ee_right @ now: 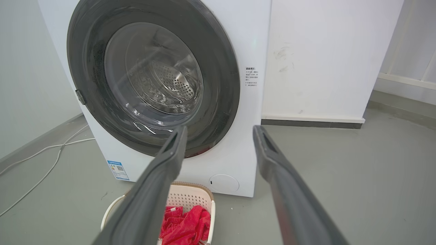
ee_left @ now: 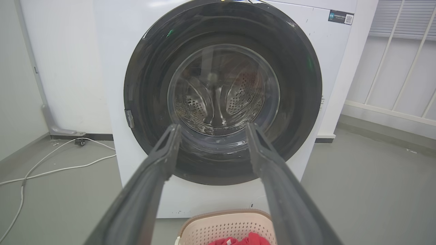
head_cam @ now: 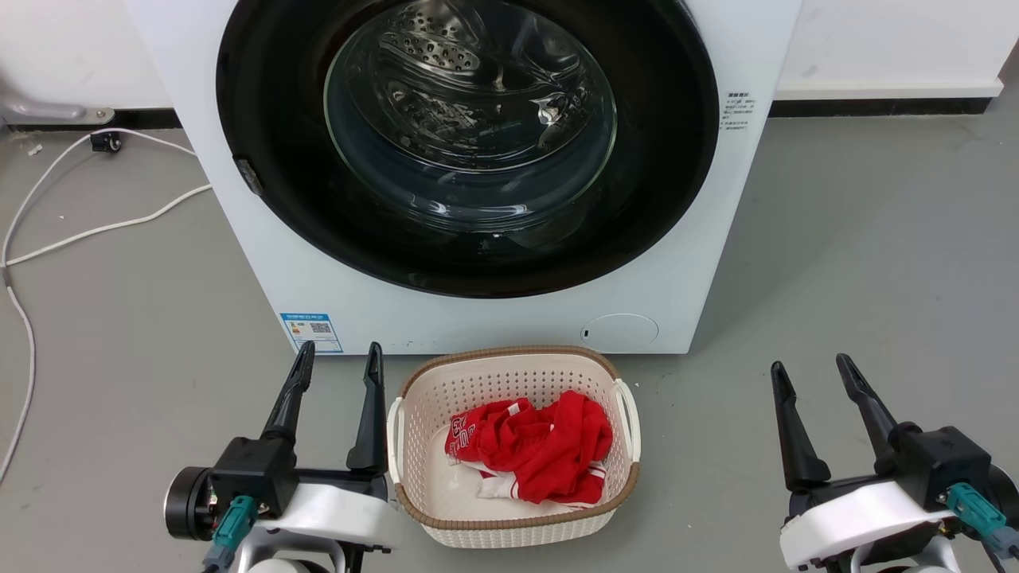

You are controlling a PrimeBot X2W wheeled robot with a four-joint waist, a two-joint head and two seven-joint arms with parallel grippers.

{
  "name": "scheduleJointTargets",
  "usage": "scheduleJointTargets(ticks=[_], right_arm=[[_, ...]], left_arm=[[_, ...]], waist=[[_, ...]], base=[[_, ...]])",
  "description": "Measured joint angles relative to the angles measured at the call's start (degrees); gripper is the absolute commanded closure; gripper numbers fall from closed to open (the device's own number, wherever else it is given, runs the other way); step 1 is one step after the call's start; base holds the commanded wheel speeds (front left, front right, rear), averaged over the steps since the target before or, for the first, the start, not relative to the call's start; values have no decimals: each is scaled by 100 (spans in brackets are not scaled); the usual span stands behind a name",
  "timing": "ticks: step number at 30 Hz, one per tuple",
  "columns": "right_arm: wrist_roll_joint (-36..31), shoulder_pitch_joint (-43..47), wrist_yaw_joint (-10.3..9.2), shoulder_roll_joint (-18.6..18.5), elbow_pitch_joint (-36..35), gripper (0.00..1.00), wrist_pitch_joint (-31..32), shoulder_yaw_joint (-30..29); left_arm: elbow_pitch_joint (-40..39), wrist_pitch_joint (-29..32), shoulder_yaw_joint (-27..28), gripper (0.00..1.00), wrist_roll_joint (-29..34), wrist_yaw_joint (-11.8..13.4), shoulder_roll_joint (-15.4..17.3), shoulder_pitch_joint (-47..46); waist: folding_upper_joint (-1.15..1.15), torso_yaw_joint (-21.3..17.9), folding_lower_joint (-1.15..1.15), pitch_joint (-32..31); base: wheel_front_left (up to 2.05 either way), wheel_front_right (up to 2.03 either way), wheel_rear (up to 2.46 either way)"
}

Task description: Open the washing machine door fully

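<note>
White washer [head_cam: 493, 318], one closed door [head_cam: 470, 135], one basket [head_cam: 509, 352]; left hand [head_cam: 341, 350], right hand [head_cam: 809, 363] spread.

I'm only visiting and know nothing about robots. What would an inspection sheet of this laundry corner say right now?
Surface: smooth grey floor.
Job's things: big white front-loading washing machine; its round black-rimmed glass door looks shut against the front.
Clutter: cream perforated plastic basket holding red cloth, on the floor before the machine.
Grippers: left gripper and right gripper open, holding nothing, apart from the door.
Cables: white cables trail on the floor left of the machine.
Surroundings: white wall with dark skirting.
</note>
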Motion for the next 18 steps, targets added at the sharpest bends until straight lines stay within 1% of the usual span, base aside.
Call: scheduleJointTargets(ticks=[16, 18], right_arm=[[-493, 14, 1, 0, -15, 0, -81, 56], [-477, 14, 1, 0, -10, 0, -81, 59]], left_arm=[[-67, -178, -15, 0, 628, 67, -14, 78], [-68, -192, -13, 0, 648, 75, -18, 78]], waist=[[0, -37, 0, 19], [0, -42, 0, 25]], base=[[0, 0, 0], [0, 0, 0]])
